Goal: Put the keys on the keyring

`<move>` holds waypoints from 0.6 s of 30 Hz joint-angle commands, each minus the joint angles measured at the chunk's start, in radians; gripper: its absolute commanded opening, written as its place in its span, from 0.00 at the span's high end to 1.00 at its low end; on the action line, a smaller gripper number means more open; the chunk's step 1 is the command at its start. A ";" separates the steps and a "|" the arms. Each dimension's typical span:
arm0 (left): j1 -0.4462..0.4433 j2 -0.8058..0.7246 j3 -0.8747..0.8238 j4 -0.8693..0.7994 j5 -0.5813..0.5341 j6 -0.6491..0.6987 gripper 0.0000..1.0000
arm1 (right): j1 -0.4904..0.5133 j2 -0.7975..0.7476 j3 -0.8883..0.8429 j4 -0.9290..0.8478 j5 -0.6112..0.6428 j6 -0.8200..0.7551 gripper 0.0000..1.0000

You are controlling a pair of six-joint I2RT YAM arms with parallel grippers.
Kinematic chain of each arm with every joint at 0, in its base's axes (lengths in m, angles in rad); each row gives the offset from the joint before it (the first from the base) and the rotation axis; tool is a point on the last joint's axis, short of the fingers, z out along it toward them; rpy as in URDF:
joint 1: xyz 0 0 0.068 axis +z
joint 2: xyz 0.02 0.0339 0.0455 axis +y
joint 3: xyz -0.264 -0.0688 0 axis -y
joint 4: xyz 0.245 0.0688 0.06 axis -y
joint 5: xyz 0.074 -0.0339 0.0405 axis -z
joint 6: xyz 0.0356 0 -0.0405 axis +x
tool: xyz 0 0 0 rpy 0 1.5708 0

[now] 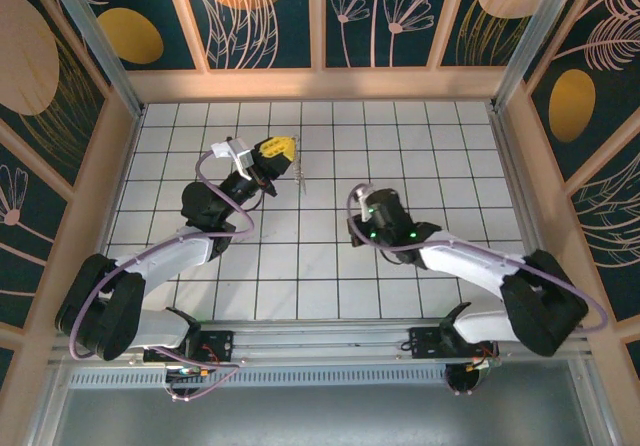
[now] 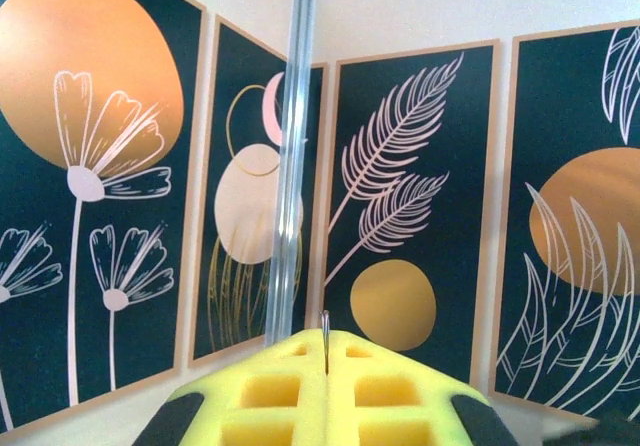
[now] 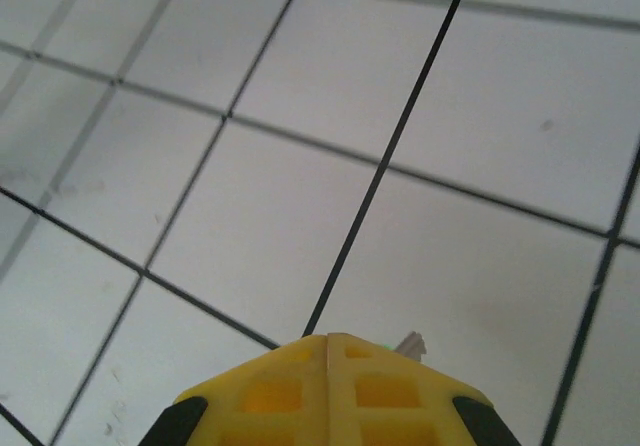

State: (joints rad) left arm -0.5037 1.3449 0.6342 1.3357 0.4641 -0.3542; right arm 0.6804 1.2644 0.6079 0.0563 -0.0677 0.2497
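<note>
Around the cell stand dark wall panels (image 1: pixel 250 26) painted with pale flowers, fronds and orange discs. Below them lies the white worktop (image 1: pixel 450 166), ruled into square tiles by black lines. From its base at 7 o'clock the left arm (image 1: pixel 170 256) reaches toward 11 o'clock of the worktop's middle. The right arm (image 1: pixel 470 261) comes in from 5 o'clock and ends just on the 3 o'clock side of the middle. The yellow-padded left pincer (image 2: pixel 327 338) is lifted and aimed at the walls. It is clenched on the keyring (image 2: pixel 325 324), whose thin dark wire stands up at 12 o'clock from the seam between the pads. The right pincer (image 3: pixel 328 338) points down at the tiles, clenched on the key (image 3: pixel 409 345). A small silver tip with a speck of green peeks out at 1 o'clock beside the pads.
</note>
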 commanded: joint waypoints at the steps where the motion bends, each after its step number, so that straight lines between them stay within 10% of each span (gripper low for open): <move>1: 0.007 0.010 0.038 0.057 0.029 -0.024 1.00 | -0.100 -0.078 -0.039 0.080 -0.209 0.023 1.00; 18: 0.007 0.090 0.070 0.105 0.257 -0.143 1.00 | -0.483 -0.215 -0.089 0.521 -0.746 0.283 1.00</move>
State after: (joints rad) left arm -0.5037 1.4178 0.6708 1.3556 0.6483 -0.4419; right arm 0.2192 1.0637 0.5251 0.4347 -0.6960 0.4591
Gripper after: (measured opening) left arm 0.044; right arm 0.047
